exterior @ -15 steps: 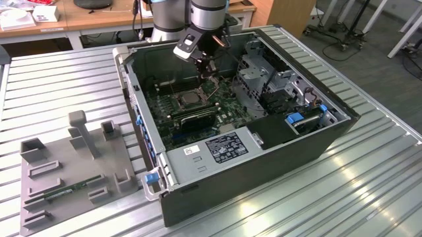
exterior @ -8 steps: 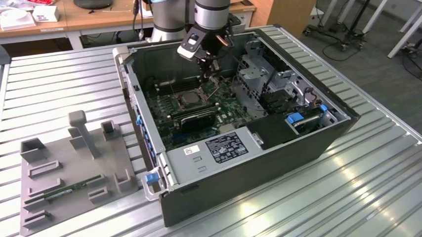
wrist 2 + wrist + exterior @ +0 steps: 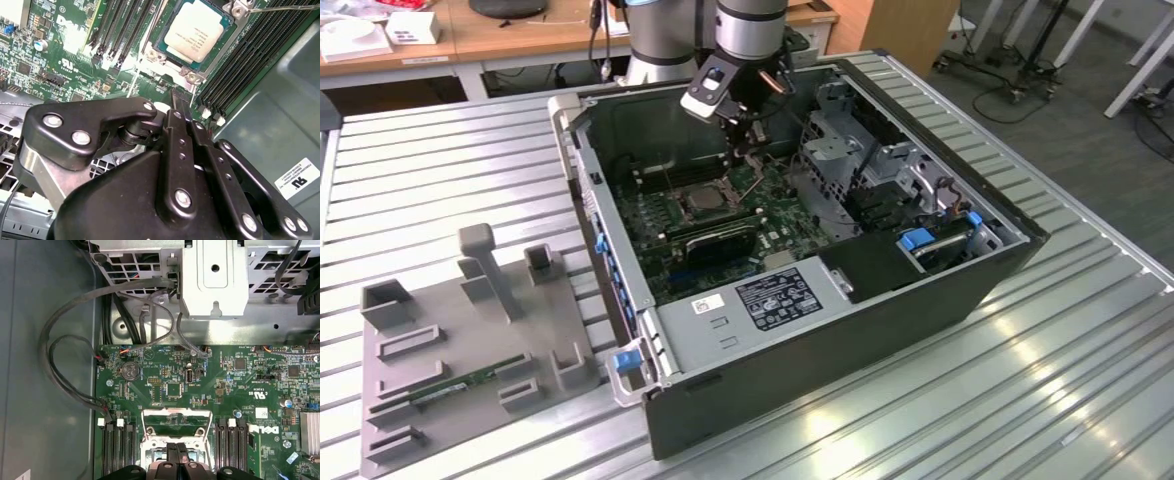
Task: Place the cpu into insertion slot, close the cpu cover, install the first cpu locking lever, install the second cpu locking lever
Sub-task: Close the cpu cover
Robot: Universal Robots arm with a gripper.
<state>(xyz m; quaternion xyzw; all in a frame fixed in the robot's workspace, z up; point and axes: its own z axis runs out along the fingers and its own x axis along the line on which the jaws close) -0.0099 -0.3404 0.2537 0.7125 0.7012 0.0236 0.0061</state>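
On the slatted table [image 3: 1067, 330]: 1 open case [image 3: 854, 335], lying on its side, and 1 grey fixture [image 3: 454, 400] at the exterior view's left, carrying 1 green memory stick [image 3: 460, 383].

1 arm [image 3: 750, 25] enters from the exterior view's top edge, its upper part cut off. It reaches steeply down into the case. 1 board [image 3: 200, 375] lies flat inside, with 2 banks of dark memory slots, one either side of the socket.

1 gripper [image 3: 175, 97] points down at the board, tips just beside the socket. Fingers [image 3: 176, 130] are pressed together; nothing is seen between them.

1 cover [image 3: 175, 412] stands raised off the socket, not closed. Its lower edge is hidden behind the gripper in the first wrist view. Cannot tell whether the tips touch it.

1 cpu [image 3: 196, 27] is seated flat in the socket, pale face up, with one corner cut off by the second wrist view's edge. The gripper body hides the board nearest the camera.

1 thin wire lever [image 3: 285, 7] is beside the socket, mostly cut off, so its position is unclear.
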